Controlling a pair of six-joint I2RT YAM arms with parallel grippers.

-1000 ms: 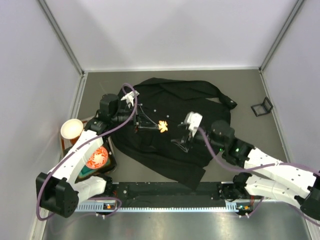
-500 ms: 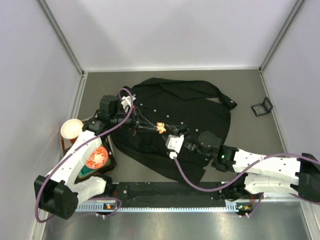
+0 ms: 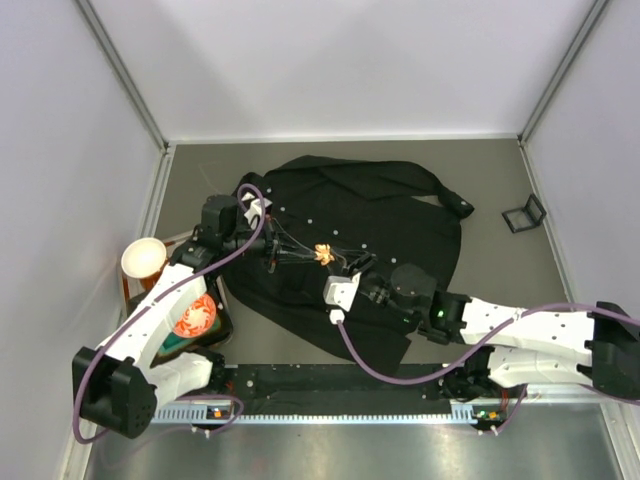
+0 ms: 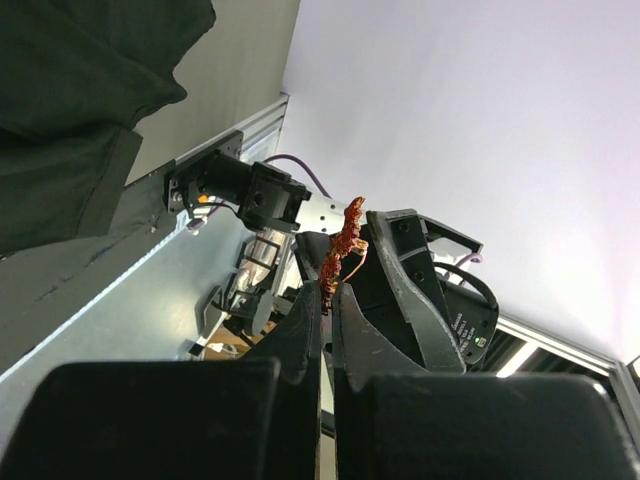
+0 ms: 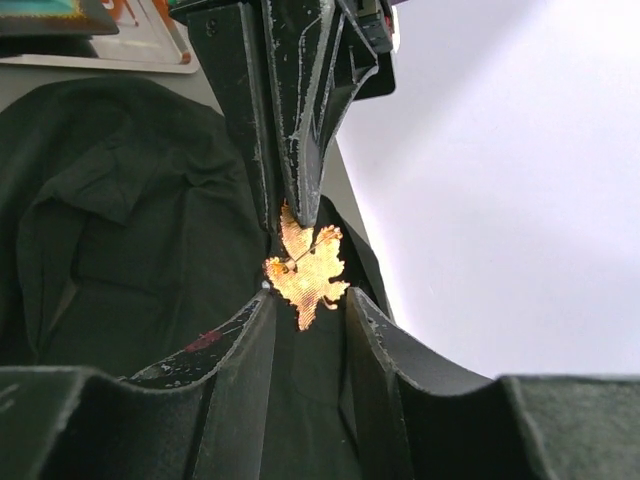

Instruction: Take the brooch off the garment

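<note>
White walls [image 3: 330, 60] and metal posts [image 3: 120, 70] enclose a grey-brown table [image 3: 500, 180]. At left sit a paper cup [image 3: 143, 258] and an orange disc [image 3: 193, 315]. The left gripper [image 4: 325, 292], pressed together, pinches the brooch [image 5: 305, 265] over the black garment [image 3: 400, 210]. The right gripper [image 5: 308, 300] flanks it with 2 fingers; I cannot tell whether they grip.

count log, top view and both wrist views:
- garment [image 3: 400, 210]: 1, black.
- brooch [image 3: 323, 254]: 1, orange leaf shape.
- pale buttons on the garment: at least 4 seen as dots; too small for a firm count.
- arms: 2.
- grippers: 2, left gripper [image 3: 312, 254] and right gripper [image 3: 343, 264], 2 fingers each, 4 fingers total.
- purple cables [image 3: 395, 378]: 2, one per arm.
- paper cup [image 3: 143, 262]: 1.
- round orange disc [image 3: 193, 315]: 1.
- small black bracket [image 3: 523, 214]: 1.
</note>
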